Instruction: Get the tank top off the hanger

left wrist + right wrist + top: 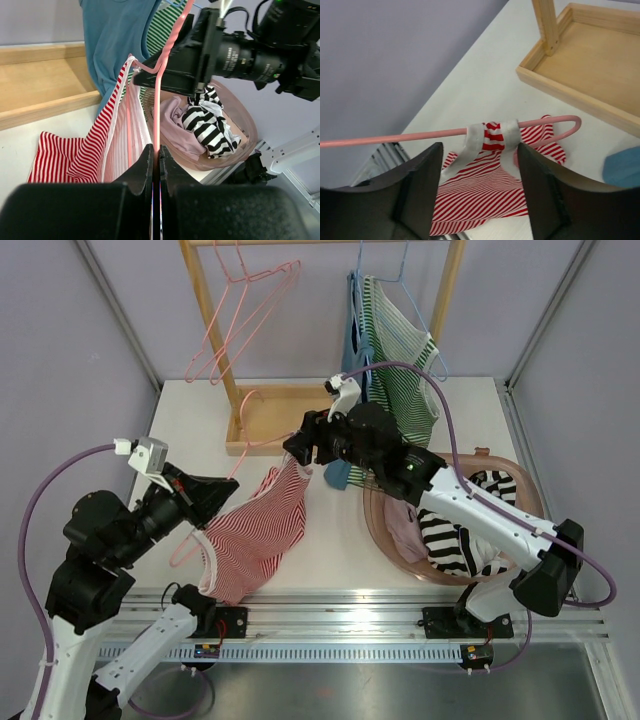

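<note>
The left pincer is clenched on the pink hanger wire, the tank top draping just beyond its tips, the right pincer farther out released astride the strap, where closing may catch wire too and wrench the hanger loose.

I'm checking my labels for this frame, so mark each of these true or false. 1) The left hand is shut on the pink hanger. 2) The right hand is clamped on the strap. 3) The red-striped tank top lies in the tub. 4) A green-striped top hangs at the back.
1) The left hand is shut on the pink hanger. True.
2) The right hand is clamped on the strap. False: its fingers stand open on either side of the strap, which is looped over the hanger.
3) The red-striped tank top lies in the tub. False: it hangs from the hanger down to the table; the tub holds a black-and-white garment.
4) A green-striped top hangs at the back. True.
</note>
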`<state>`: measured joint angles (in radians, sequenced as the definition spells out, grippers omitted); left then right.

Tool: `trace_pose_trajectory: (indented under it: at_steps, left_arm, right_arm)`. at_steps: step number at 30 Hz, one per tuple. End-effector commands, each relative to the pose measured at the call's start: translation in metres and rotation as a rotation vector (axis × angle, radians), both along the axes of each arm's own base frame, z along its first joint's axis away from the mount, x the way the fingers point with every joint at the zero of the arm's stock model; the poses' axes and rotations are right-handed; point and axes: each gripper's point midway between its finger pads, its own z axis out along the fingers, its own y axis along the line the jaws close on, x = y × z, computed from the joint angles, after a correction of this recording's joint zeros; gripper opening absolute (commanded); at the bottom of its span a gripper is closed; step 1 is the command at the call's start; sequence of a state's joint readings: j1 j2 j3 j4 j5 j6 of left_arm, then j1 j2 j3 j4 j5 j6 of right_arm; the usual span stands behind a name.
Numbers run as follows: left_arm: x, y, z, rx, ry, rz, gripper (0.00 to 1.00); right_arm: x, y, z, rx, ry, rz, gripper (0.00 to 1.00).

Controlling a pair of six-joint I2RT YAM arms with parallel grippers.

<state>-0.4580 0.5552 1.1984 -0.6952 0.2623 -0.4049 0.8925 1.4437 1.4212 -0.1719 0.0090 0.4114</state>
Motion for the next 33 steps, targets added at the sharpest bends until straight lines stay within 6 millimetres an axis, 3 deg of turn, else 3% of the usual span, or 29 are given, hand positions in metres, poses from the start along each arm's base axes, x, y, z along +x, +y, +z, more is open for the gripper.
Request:
trace_pose_trajectory:
  at_steps: [1,3,4,10,13,15,25,28,33]
  left_arm:
    - [-0.005,-0.01,0.012,-0.036,-0.029,-0.065,0.0]
    - [-0.005,-0.01,0.01,-0.032,-0.021,-0.065,0.0]
    - [-0.004,-0.009,0.01,-0.029,-0.024,-0.056,0.0]
    - [0.002,0.001,0.0,0.019,-0.003,0.006,0.0]
    - [0.003,0.004,-0.005,0.035,0.006,0.022,0.0]
    - [0.003,0.004,-0.007,0.04,0.011,0.022,0.0]
    - [-0.011,0.001,-0.008,0.055,0.001,-0.038,0.0]
    - [-0.013,0.002,-0.004,0.046,-0.015,-0.042,0.0]
    - [-0.01,0.002,0.008,-0.001,-0.054,-0.021,0.0]
  right_arm:
    - [0.016,-0.004,0.016,-0.034,-0.085,-0.076,0.65]
    - [0.022,-0.005,0.013,-0.051,-0.093,-0.101,0.54]
    - [0.025,-0.006,0.011,-0.068,-0.1,-0.108,0.42]
    - [0.027,-0.013,0.001,-0.105,-0.113,-0.127,0.15]
    - [0.028,-0.018,-0.007,-0.143,-0.108,-0.138,0.14]
    - [0.032,-0.023,-0.012,-0.166,-0.099,-0.157,0.0]
    - [0.084,-0.083,-0.033,-0.224,-0.018,-0.344,0.0]
    - [0.093,-0.087,-0.045,-0.27,0.003,-0.344,0.0]
    - [0.084,-0.076,-0.058,-0.257,0.043,-0.261,0.0]
